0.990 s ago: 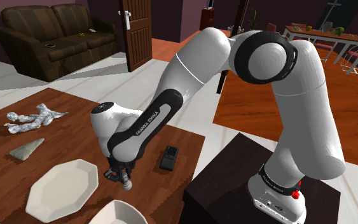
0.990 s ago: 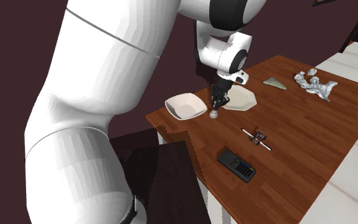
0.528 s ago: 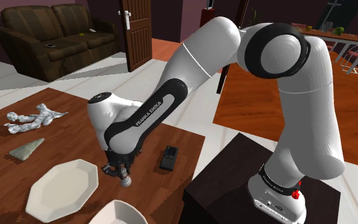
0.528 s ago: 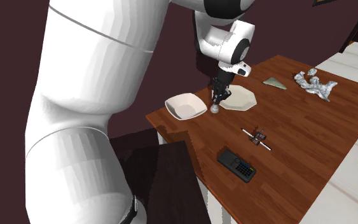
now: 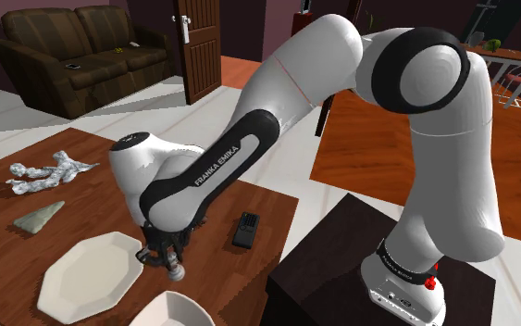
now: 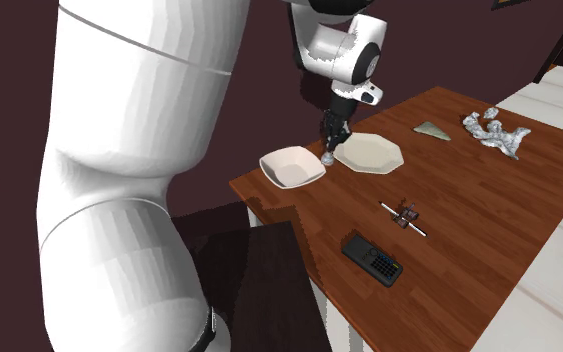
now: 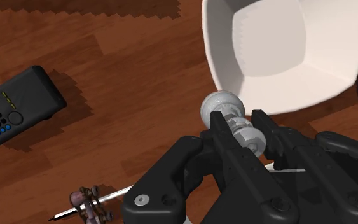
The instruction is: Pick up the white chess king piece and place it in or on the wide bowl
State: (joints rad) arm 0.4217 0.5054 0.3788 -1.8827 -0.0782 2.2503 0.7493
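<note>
I am seeing the gripper [image 7: 240, 122] clamping the pale grey chess king [image 7: 224, 108] between both fingers. The piece is sitting over the wooden table [image 7: 139, 95], just beside the white bowl [image 7: 285, 51].

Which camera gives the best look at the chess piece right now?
The wrist view: the chess piece is close up, clasped between the gripper's fingers near the bowl. The shoulder and second exterior views show it small under the gripper.
</note>
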